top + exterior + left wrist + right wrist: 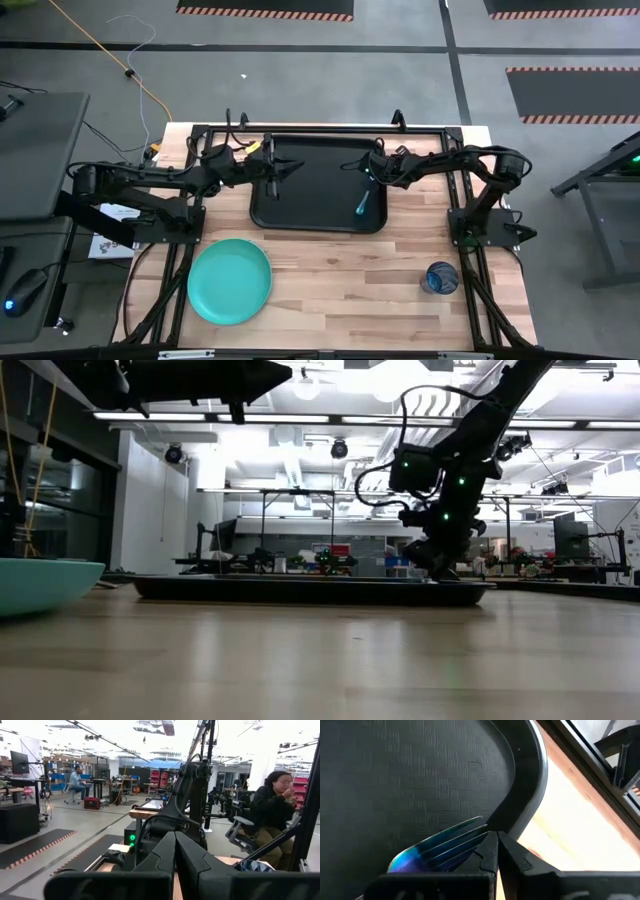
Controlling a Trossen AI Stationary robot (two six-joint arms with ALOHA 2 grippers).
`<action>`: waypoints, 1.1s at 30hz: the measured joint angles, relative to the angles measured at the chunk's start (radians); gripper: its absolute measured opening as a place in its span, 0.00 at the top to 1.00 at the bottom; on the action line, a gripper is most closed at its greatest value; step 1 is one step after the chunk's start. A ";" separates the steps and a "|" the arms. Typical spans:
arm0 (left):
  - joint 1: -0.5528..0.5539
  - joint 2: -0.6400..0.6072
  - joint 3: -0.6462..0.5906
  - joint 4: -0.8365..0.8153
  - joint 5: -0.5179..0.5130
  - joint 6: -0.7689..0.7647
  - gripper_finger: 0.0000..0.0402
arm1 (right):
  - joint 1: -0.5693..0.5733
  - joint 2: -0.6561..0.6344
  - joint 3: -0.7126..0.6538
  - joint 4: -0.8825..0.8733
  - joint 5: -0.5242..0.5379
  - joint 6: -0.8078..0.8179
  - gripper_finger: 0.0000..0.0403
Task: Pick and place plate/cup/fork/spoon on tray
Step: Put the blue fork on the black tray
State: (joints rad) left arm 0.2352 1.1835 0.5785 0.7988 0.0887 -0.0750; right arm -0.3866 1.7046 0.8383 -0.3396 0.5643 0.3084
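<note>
The black tray (315,215) lies at the table's far middle. An iridescent blue-green fork (362,203) lies flat on the tray's right part, its tines (451,841) near the tray's rim (525,795). My right gripper (496,851) is shut and low over the tray, its tips right beside the tines; it also shows in the low view (440,565). My left gripper (296,168) is shut and empty, high over the tray's left part. The turquoise plate (229,281) rests flat on the table, near left. The dark-blue cup (441,277) stands near right. No spoon is in view. My right gripper's shut fingertips (487,851) stand right at the fork's tines (470,837), coming from above at a slant. I cannot tell whether they touch the fork. The fork lies flat on the tray.
Bare wood lies between the plate and the cup along the near edge (350,290). The arms' black frames (480,225) stand at both sides of the table. People sit in the room beyond the table (272,805).
</note>
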 joint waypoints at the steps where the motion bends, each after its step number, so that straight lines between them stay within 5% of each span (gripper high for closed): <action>1: 0.000 0.000 0.000 -0.003 0.000 0.000 1.00 | 0.000 0.003 0.000 0.003 0.000 0.000 1.00; 15: 0.000 0.000 0.000 -0.016 -0.012 0.017 1.00 | 0.003 0.007 -0.002 0.153 -0.061 -0.086 1.00; 33: 0.000 0.000 0.001 -0.018 -0.013 0.019 1.00 | 0.010 -0.073 -0.001 0.079 -0.040 -0.037 1.00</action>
State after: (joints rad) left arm 0.2348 1.1839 0.5797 0.7811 0.0753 -0.0555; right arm -0.3771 1.6315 0.8375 -0.2606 0.5247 0.2710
